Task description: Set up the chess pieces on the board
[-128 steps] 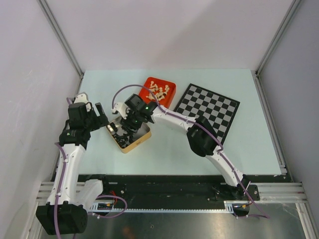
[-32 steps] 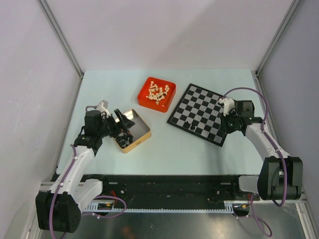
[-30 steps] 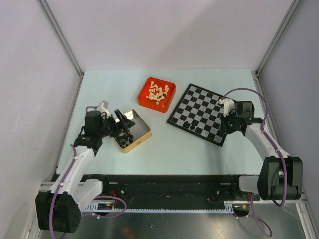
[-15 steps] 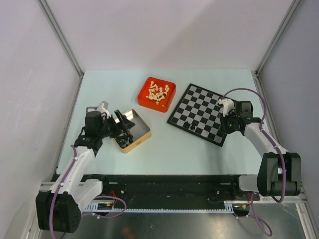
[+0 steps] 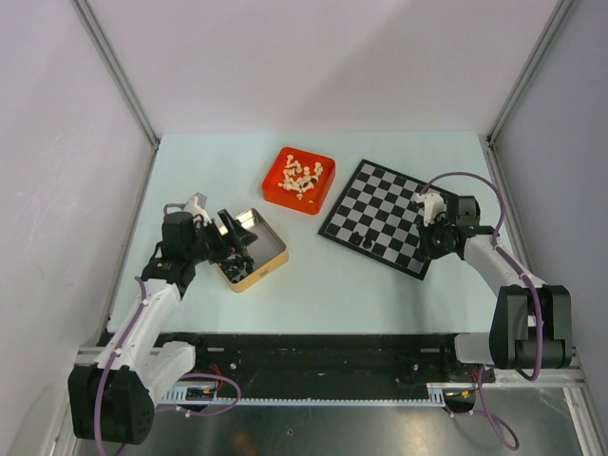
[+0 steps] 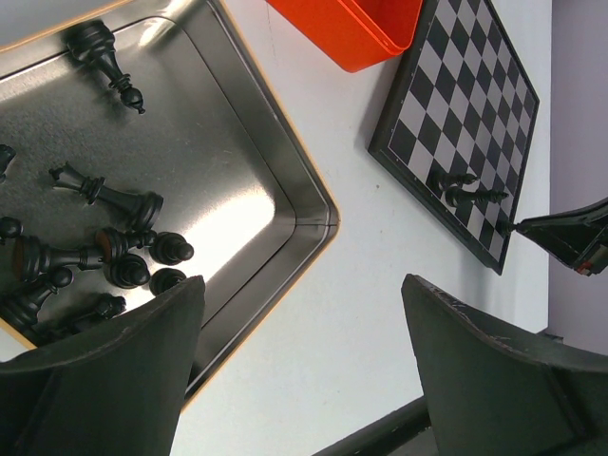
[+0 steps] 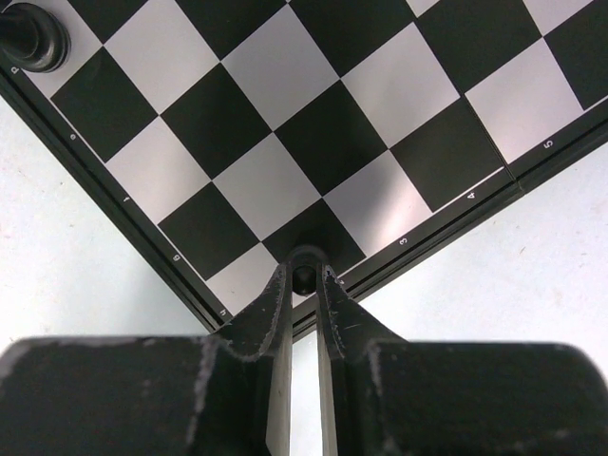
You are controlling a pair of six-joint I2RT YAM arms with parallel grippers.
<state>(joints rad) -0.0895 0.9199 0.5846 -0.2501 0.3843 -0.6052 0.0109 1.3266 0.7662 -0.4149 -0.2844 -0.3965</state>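
Observation:
The board (image 5: 388, 217) lies at the right, black and silver-grey checks. My right gripper (image 5: 424, 253) is shut on a black chess piece (image 7: 304, 275), held low over a dark square by the board's (image 7: 285, 114) near-right corner. Two black pieces (image 5: 359, 241) stand at the board's near-left edge; one of them also shows in the right wrist view (image 7: 33, 33). My left gripper (image 6: 304, 290) is open and empty, over the edge of a metal tin (image 6: 271, 204) that holds several black pieces (image 6: 104, 199). It hovers there in the top view (image 5: 233, 243).
A red tray (image 5: 298, 179) with several cream pieces stands behind the tin and left of the board. The tin (image 5: 271, 256) sits between the left arm and the board. The right gripper's tip shows in the left wrist view (image 6: 570, 233).
The right arm has gone from the tin to the board's near-right corner with a black piece, and in the last second edged slightly left. The left gripper has come down over the tin.

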